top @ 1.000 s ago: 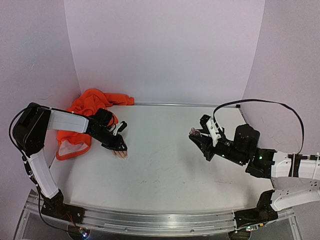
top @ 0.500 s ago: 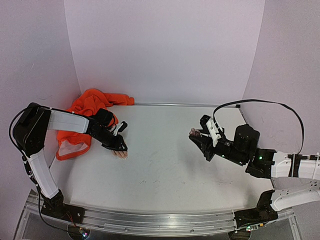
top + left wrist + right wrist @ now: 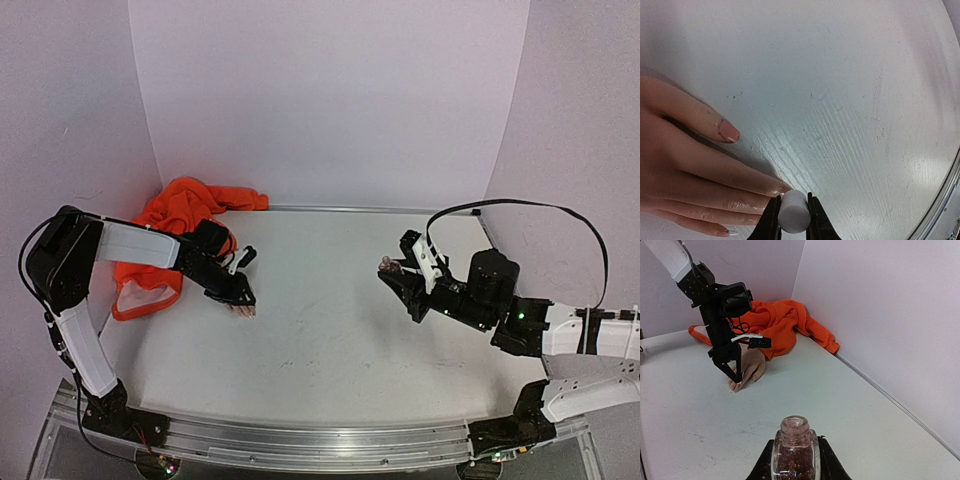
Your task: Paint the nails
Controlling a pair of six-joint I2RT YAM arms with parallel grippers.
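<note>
Nails (image 3: pixel 729 132) of the mannequin hand (image 3: pixel 685 170), which lies back-up on the white table (image 3: pixel 855 100); one pale nail faces the left wrist camera, and two more show at the tips of the lower fingers. The left gripper (image 3: pixel 792 216) hangs directly over these fingertips with its two dark fingers pinched on a short white cylinder (image 3: pixel 791 210). The nearest nail lies just beside the left fingertips, at the cylinder's edge; whether they touch cannot be told. Seen from above, this gripper hides most of the hand, leaving only the fingertips visible past it. An orange sleeve (image 3: pixel 175 215) lies crumpled behind the hand, against the back wall's left corner. Well apart, across the bare middle of the table, the right gripper (image 3: pixel 794 462) has its fingers pressed against the sides of a small glass bottle (image 3: pixel 794 447). The bottle stands upright between the fingers, its neck uncapped, with reddish-brown glittery contents showing through the glass.
</note>
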